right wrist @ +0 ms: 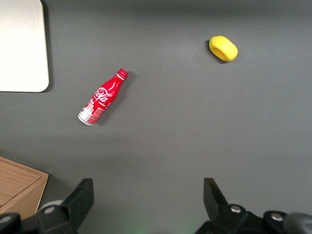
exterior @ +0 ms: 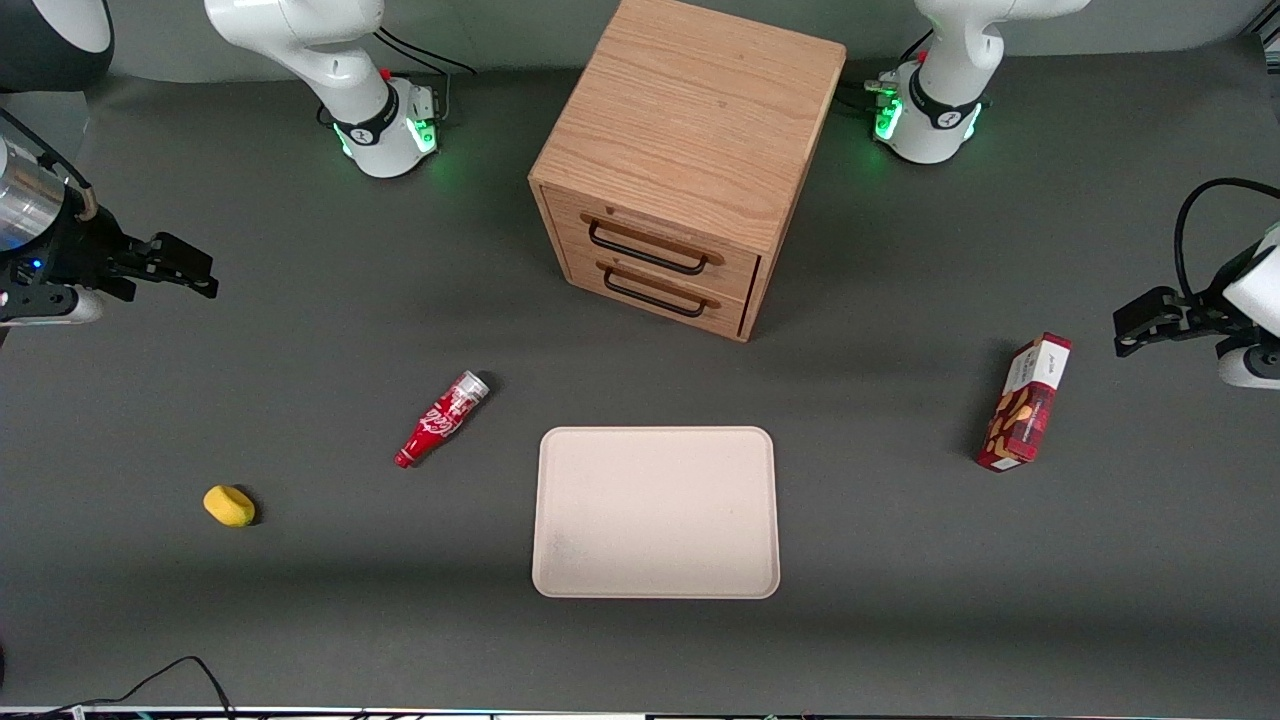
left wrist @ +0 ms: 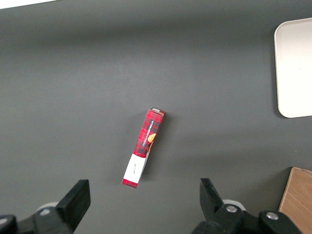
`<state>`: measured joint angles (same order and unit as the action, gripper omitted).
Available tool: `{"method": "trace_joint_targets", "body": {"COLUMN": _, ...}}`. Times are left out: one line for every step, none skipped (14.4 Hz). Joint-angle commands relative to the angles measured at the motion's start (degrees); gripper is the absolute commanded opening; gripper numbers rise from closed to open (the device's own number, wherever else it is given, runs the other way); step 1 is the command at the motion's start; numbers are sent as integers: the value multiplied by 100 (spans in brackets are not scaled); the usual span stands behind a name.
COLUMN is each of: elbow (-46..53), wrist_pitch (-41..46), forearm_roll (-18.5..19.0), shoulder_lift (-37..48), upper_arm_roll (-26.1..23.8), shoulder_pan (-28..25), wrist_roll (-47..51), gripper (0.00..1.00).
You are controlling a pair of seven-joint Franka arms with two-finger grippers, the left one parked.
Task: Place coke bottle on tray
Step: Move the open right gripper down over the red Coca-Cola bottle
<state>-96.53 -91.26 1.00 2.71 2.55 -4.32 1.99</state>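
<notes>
The coke bottle (exterior: pixel 442 418) lies on its side on the grey table, beside the tray and a little farther from the front camera than the tray's near half; its red cap points toward the front camera. It also shows in the right wrist view (right wrist: pixel 102 97). The beige tray (exterior: pixel 560 560) lies flat in front of the wooden drawer cabinet; its corner shows in the right wrist view (right wrist: pixel 29 78). My right gripper (exterior: pixel 185 272) hangs above the table at the working arm's end, well apart from the bottle. It is open and empty (right wrist: pixel 147 192).
A wooden drawer cabinet (exterior: pixel 690 150) with two drawers stands farther from the camera than the tray. A yellow lemon-like object (exterior: pixel 229 505) lies toward the working arm's end. A red-and-white snack box (exterior: pixel 1025 402) stands toward the parked arm's end.
</notes>
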Motion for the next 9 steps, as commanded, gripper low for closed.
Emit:
{"method": "trace_joint_targets", "body": {"elbow": 187, "wrist_pitch": 143, "forearm_roll": 85, "shoulder_lift": -95, "upper_arm_roll": 17, "shoulder_pan": -60, "wrist_roll": 73, "gripper": 100}}
{"method": "trace_joint_targets", "body": {"elbow": 231, "wrist_pitch": 143, "forearm_roll": 85, "shoulder_lift": -148, "upper_arm_roll": 17, "shoulder_pan": -69, "wrist_roll": 143, "gripper": 100}}
{"method": "trace_joint_targets", "body": {"elbow": 301, "wrist_pitch": 161, "forearm_roll": 76, "shoulder_lift": -218, "upper_arm_roll": 17, "shoulder_pan": -69, "wrist_roll": 257, "gripper": 100}}
{"method": "trace_joint_targets", "body": {"elbow": 310, "wrist_pitch": 152, "forearm_roll": 32, "shoulder_lift": -245, "upper_arm_roll": 0, "shoulder_pan": -95, "wrist_roll": 415, "gripper": 100}}
{"method": "trace_joint_targets", "body": {"elbow": 302, "wrist_pitch": 135, "forearm_roll": -107, "shoulder_lift": -280, "upper_arm_roll": -61, "shoulder_pan": -182, "wrist_roll": 547, "gripper": 100}}
{"method": "trace_joint_targets", "body": {"elbow": 284, "wrist_pitch": 47, "forearm_roll": -222, "shoulder_lift": -367, "upper_arm_roll": -79, "shoulder_pan": -244, "wrist_roll": 844, "gripper": 100}}
{"method": "trace_joint_targets", "body": {"elbow": 284, "wrist_pitch": -101, "forearm_roll": -388, "shoulder_lift": -481, "upper_arm_roll": -175, "shoulder_pan": -271, "wrist_roll": 1317, "gripper": 100}}
{"method": "trace_joint_targets", "body": {"elbow": 215, "wrist_pitch": -277, "forearm_roll": -451, "shoulder_lift": -587, "upper_arm_roll": -272, "shoulder_pan": -271, "wrist_roll": 1609, "gripper": 100}}
{"method": "trace_joint_targets", "body": {"elbow": 109, "wrist_pitch": -470, "forearm_roll": -460, "shoulder_lift": -709, "upper_arm_roll": -351, "shoulder_pan": -271, "wrist_roll": 1882, "gripper": 100}}
